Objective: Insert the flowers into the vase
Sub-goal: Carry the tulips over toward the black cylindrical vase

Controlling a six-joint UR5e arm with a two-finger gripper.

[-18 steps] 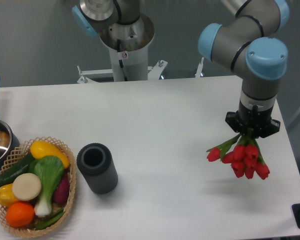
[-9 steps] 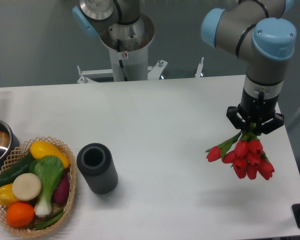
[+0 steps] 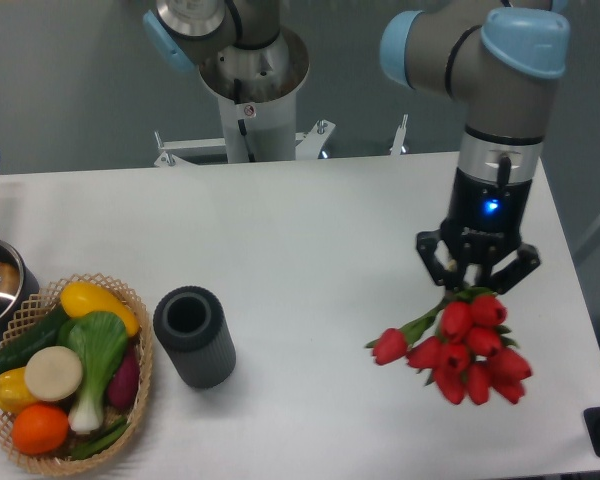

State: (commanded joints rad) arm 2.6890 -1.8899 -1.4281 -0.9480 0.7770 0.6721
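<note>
The flowers (image 3: 458, 352) hang over the table (image 3: 310, 230) on the right, held tight by the gripper (image 3: 476, 286). The vase (image 3: 193, 336) stands far left.

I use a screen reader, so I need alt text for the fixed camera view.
A robot arm's end effector holds a bunch of red tulips by the stems, heads hanging down, above the right side of a white table. An upright dark grey vase stands far to the left, beside a wicker basket of vegetables.
</note>
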